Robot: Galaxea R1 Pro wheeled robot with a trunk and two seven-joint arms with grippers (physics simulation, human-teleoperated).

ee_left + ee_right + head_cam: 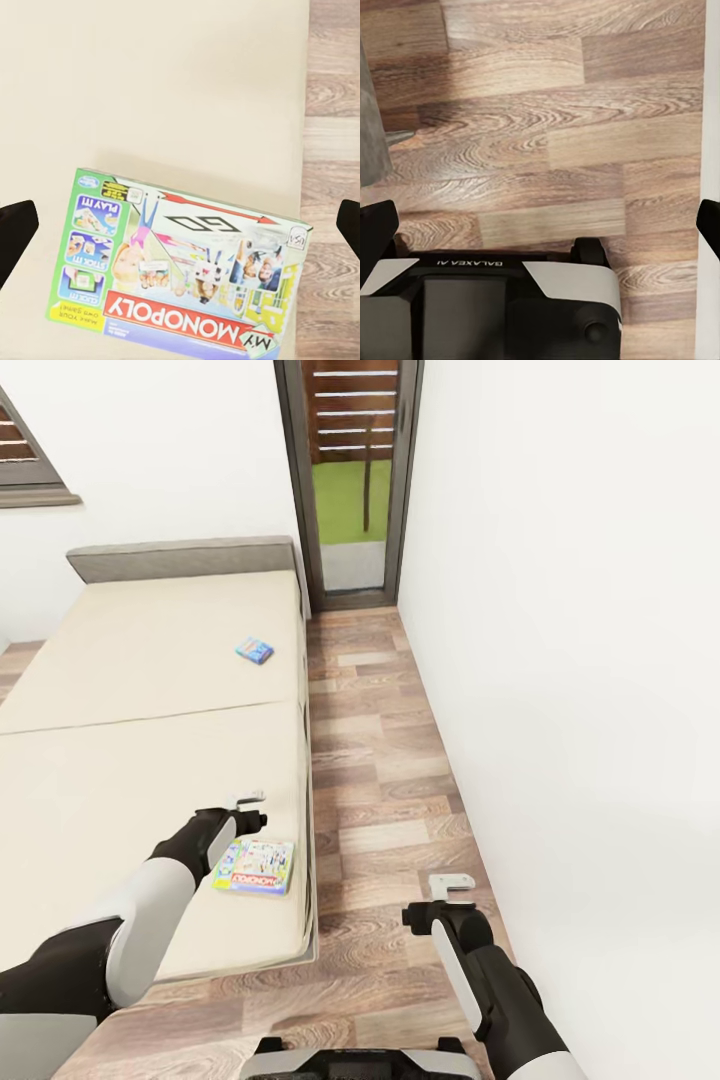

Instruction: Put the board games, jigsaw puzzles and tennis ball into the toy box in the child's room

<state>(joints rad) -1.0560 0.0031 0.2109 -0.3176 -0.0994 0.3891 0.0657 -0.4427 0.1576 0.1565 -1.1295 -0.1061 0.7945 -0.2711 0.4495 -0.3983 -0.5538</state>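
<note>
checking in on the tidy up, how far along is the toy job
Early, by what shows here. Nothing looks done: both board games lie on the bed, the Monopoly box near its edge and the small blue box further up the mattress. In hand: the left gripper hangs open above the Monopoly box, not gripping it. The right gripper is open over the floor. Left: carrying both to the toy box.

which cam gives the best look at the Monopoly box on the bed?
Left wrist view: the Monopoly box sits large between the open left gripper fingertips, print legible, near the bed edge. Head view shows it small, partly behind the left gripper. Right wrist view looks at floor.
</note>
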